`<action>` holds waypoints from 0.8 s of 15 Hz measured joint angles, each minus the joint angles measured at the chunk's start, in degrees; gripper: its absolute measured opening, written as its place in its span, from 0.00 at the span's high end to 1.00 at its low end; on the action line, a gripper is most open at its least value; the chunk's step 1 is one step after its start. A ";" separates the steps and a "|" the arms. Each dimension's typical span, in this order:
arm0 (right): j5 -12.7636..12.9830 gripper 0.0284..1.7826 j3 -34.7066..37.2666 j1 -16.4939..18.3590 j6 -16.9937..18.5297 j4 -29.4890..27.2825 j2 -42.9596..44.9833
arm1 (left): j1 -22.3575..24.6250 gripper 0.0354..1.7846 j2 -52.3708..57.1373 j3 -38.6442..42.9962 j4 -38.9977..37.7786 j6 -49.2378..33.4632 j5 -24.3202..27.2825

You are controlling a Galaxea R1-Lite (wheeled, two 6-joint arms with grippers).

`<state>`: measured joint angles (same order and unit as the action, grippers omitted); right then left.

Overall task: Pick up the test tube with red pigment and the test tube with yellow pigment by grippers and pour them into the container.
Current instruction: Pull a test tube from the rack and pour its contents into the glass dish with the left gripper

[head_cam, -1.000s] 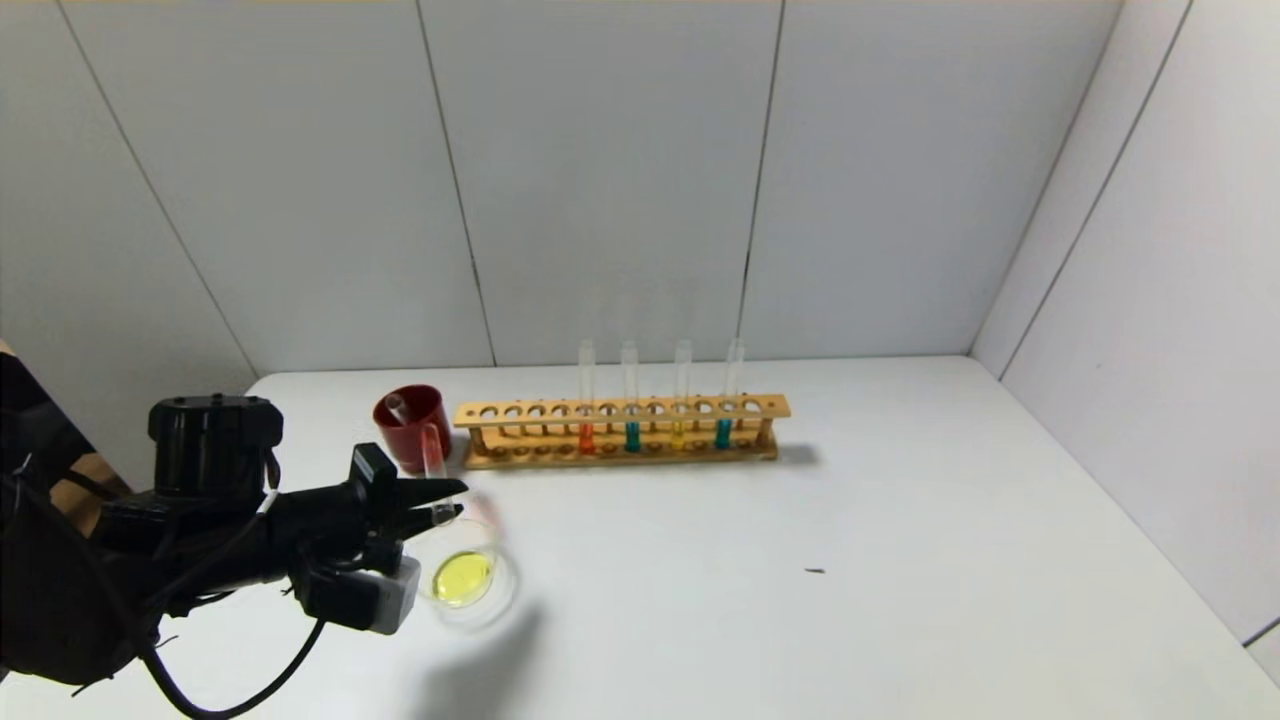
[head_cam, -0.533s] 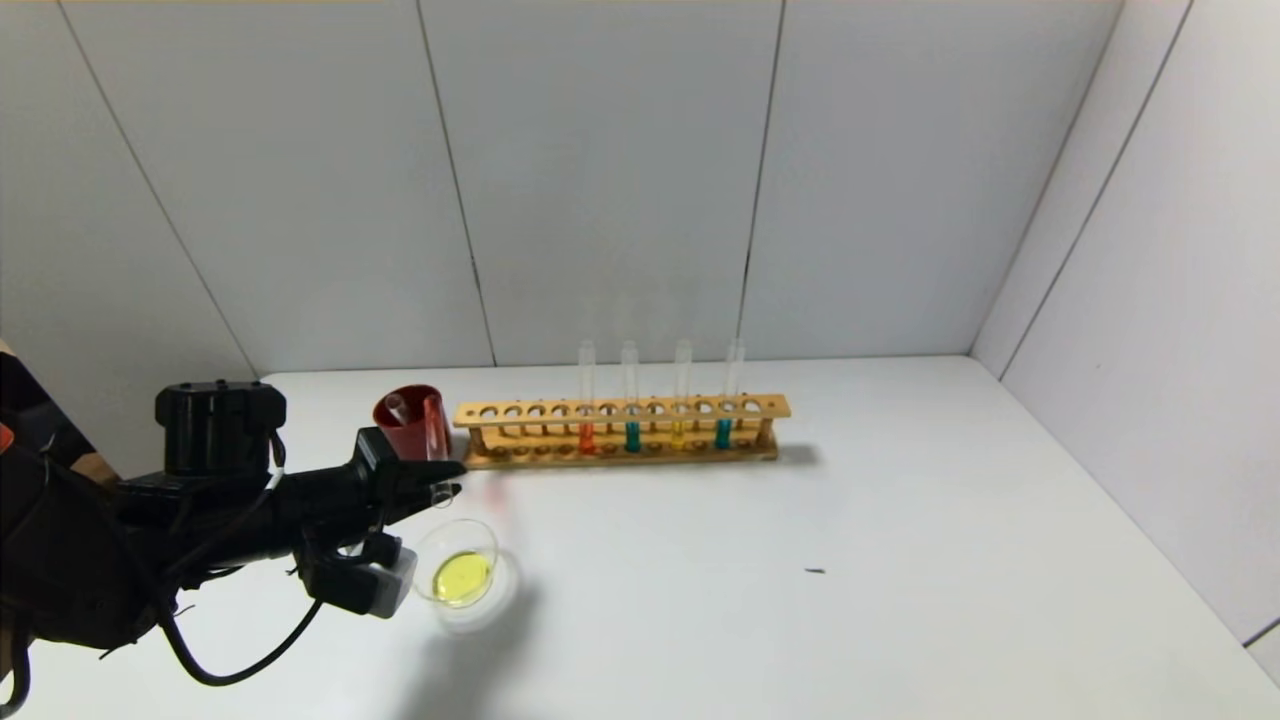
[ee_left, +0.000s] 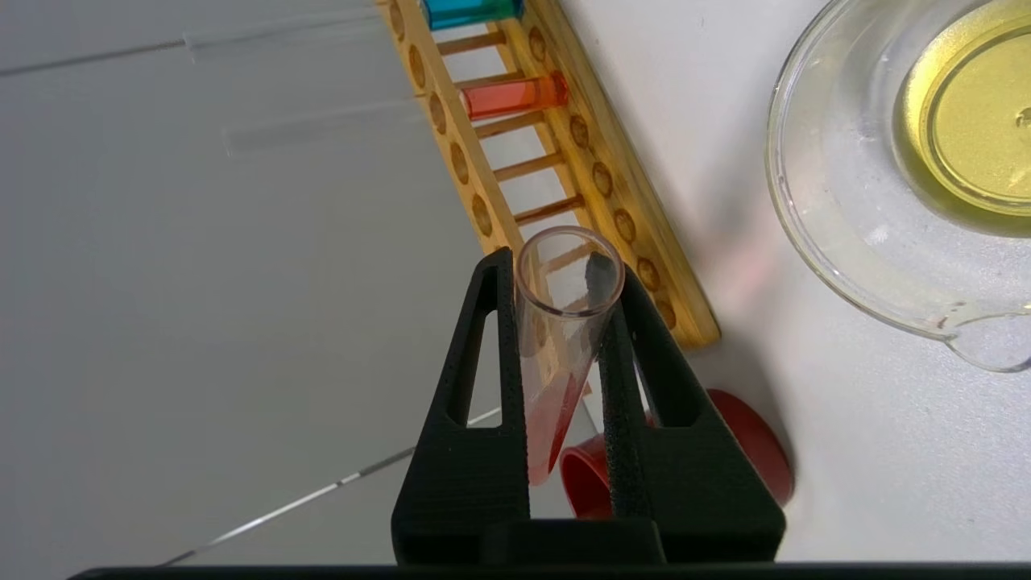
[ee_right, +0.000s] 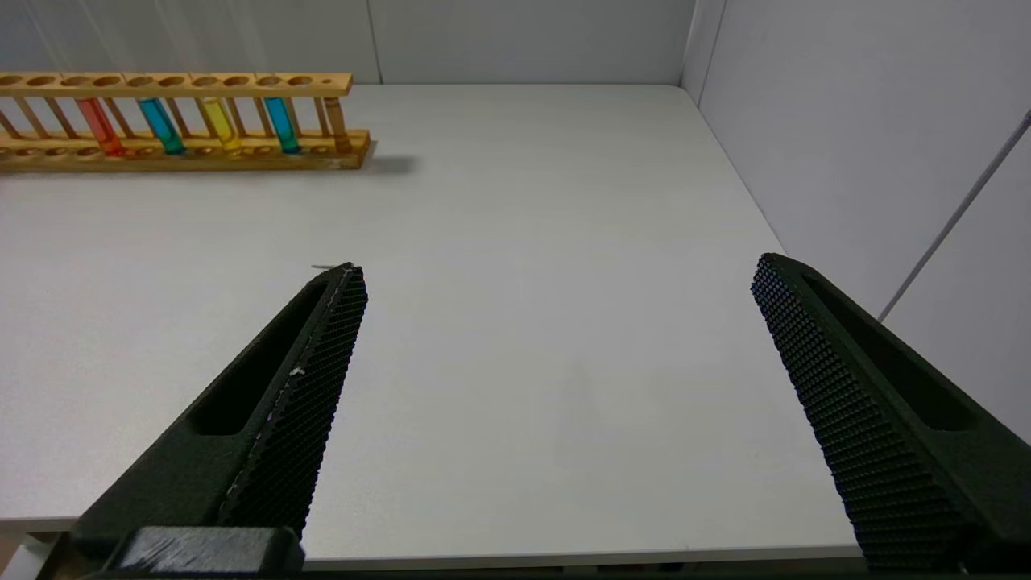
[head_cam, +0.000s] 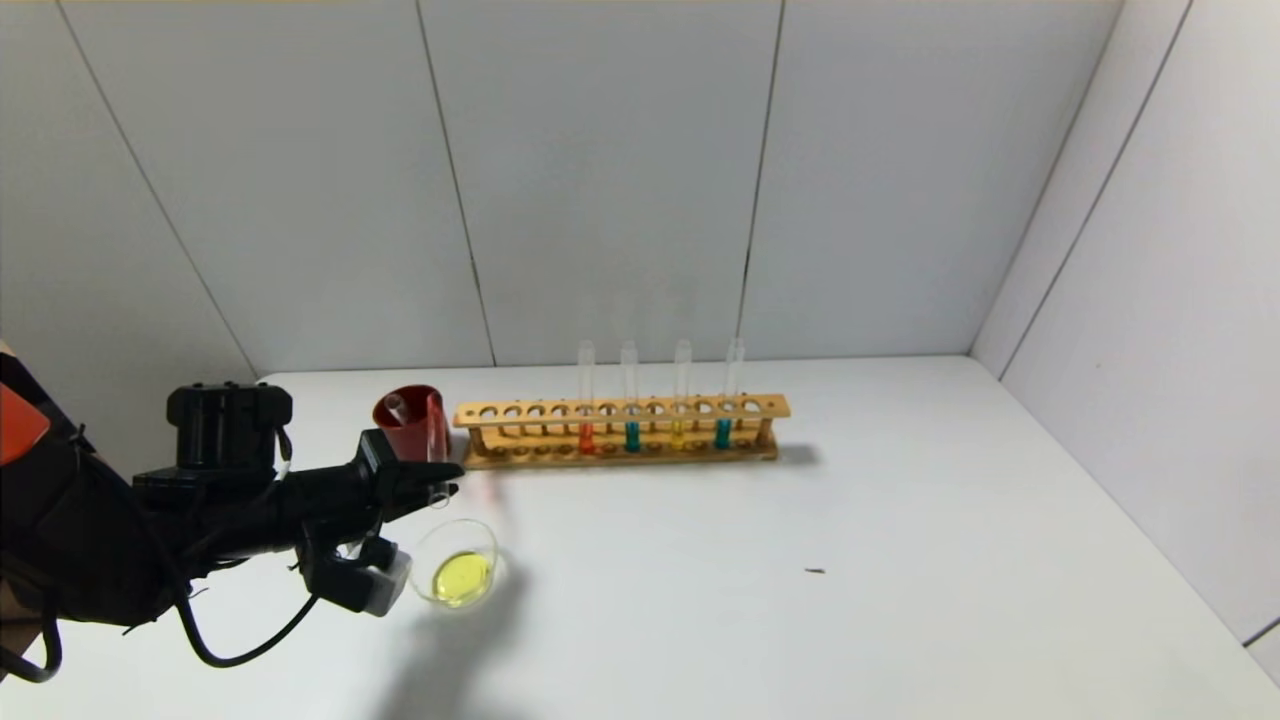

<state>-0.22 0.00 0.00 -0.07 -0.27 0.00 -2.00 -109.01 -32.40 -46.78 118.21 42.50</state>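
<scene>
My left gripper (head_cam: 443, 487) (ee_left: 556, 266) is shut on the test tube with red pigment (head_cam: 434, 445) (ee_left: 556, 362), just behind the container (head_cam: 455, 562) (ee_left: 813, 225). The tube is tilted, and its red liquid runs along the wall from the closed end. Its open mouth sits at my fingertips. The container, a clear glass dish, holds a pool of yellow liquid. The only tube with yellow liquid in view (head_cam: 678, 430) (ee_right: 219, 122) stands in the wooden rack (head_cam: 620, 430). My right gripper (ee_right: 560, 270) is open over bare table at the near right, holding nothing.
A dark red cup (head_cam: 410, 425) (ee_left: 753, 451) with a clear tube leaning in it stands left of the rack, right behind the held tube. The rack also holds an orange-red tube (head_cam: 586, 436) and two teal ones. White walls close the back and right side.
My left gripper has drawn back from over the dish toward the red cup, carrying the red tube with it. The tube now stands in front of the cup.
</scene>
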 joint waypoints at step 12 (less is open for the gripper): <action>-0.02 0.02 0.00 0.00 0.05 0.00 0.00 | 1.54 0.84 0.83 -0.61 2.66 8.94 1.88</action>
<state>-0.24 0.00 0.00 -0.02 -0.27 0.00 -0.46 -108.18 -33.01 -44.12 127.15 44.37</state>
